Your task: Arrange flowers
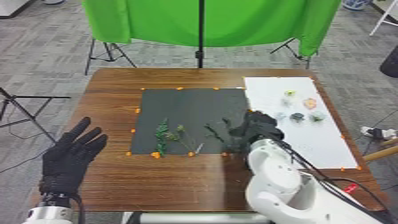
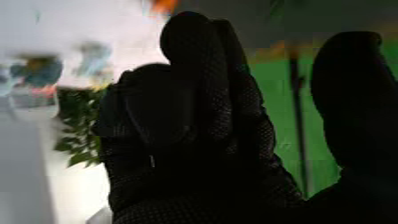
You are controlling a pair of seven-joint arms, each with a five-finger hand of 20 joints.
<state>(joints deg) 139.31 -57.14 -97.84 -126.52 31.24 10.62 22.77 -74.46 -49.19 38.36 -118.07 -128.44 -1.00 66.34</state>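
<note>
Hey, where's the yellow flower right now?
In the head view, the yellow flower is on the white sheet at the table's right side, toward the far edge, just beyond and to the left of the peach flower.

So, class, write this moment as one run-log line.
right hand: over dark mat's right edge | left hand: open | flowers: on white sheet | greenery: on mat

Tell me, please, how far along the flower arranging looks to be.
It looks early: green sprigs lie on the dark mat, apparently laid out. I can make out nothing in the right hand over that mat's edge, and the left hand is empty. Probably left: bringing the blooms, lying apart on the white sheet, together with the sprigs.
</note>
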